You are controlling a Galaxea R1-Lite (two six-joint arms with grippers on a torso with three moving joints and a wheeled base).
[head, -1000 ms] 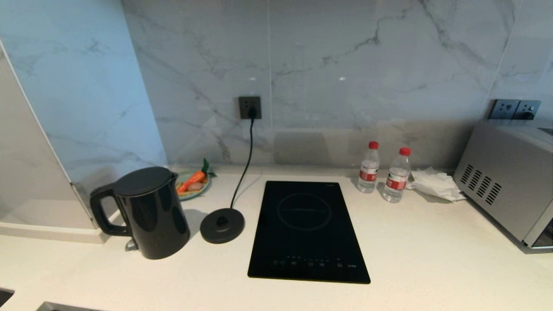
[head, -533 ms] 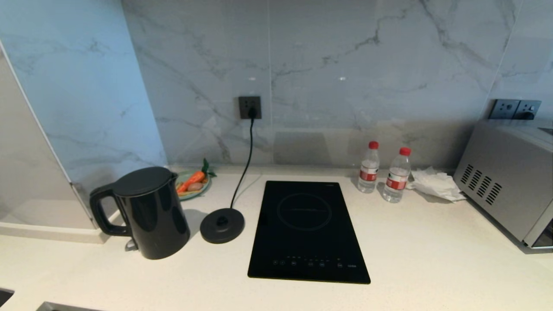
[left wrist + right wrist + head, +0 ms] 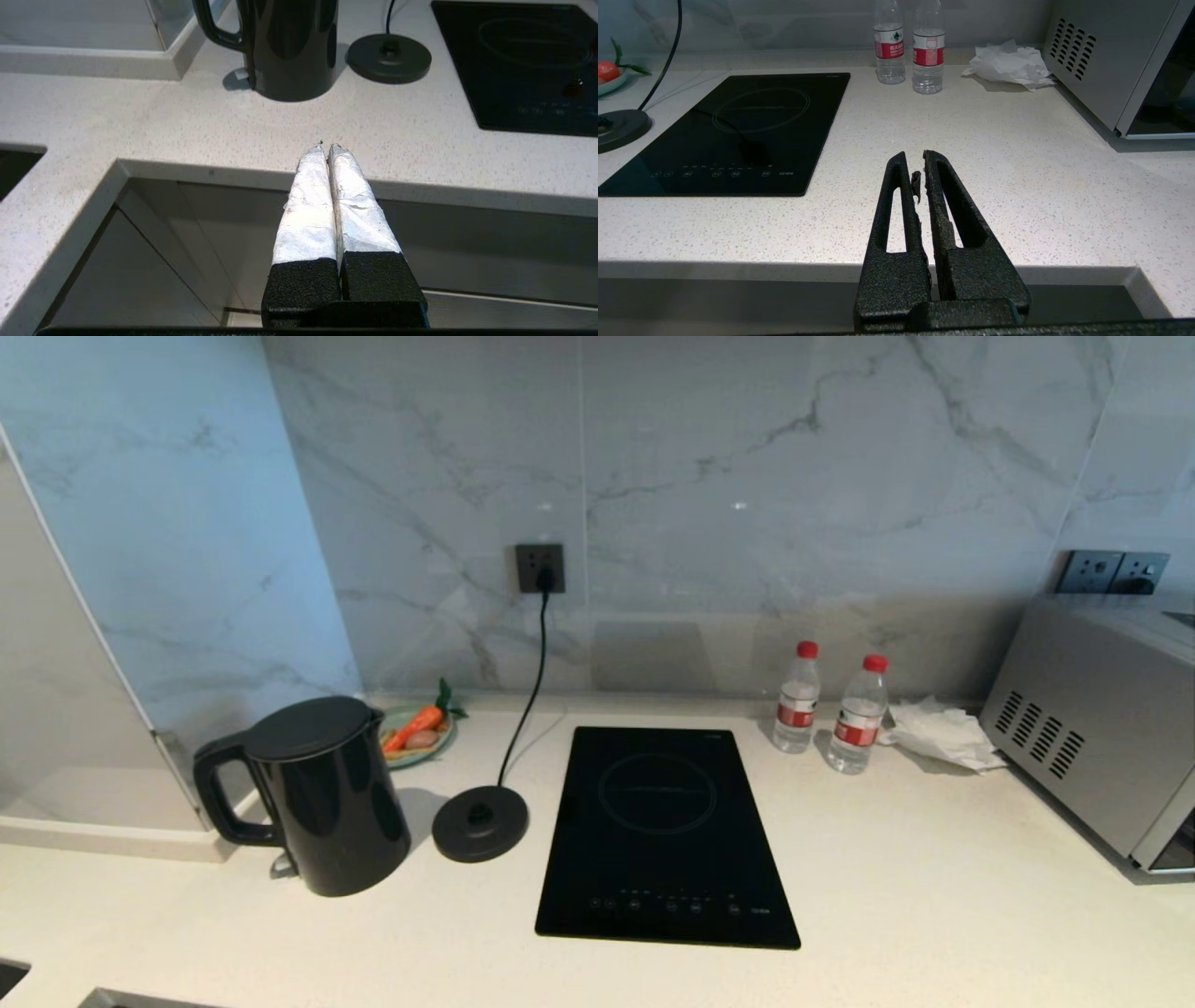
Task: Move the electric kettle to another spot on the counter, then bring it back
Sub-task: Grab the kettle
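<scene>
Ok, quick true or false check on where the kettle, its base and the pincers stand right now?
1. The electric kettle sits on its base disc. False: it stands on the counter beside the disc.
2. The left pincer is shut and holds nothing. True.
3. The kettle's handle faces the induction hob. False: it faces away from it.
4. Two bottles stand upright near the wall. True.
5. The right pincer grips a bottle. False: it is shut and holds nothing.

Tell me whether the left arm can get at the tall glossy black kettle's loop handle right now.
Probably yes. In the left wrist view, bare off-white speckled counter lies between the left gripper, fingers shut, and the electric kettle; its handle sticks out sideways, unobstructed. The fingers must open first.
</scene>
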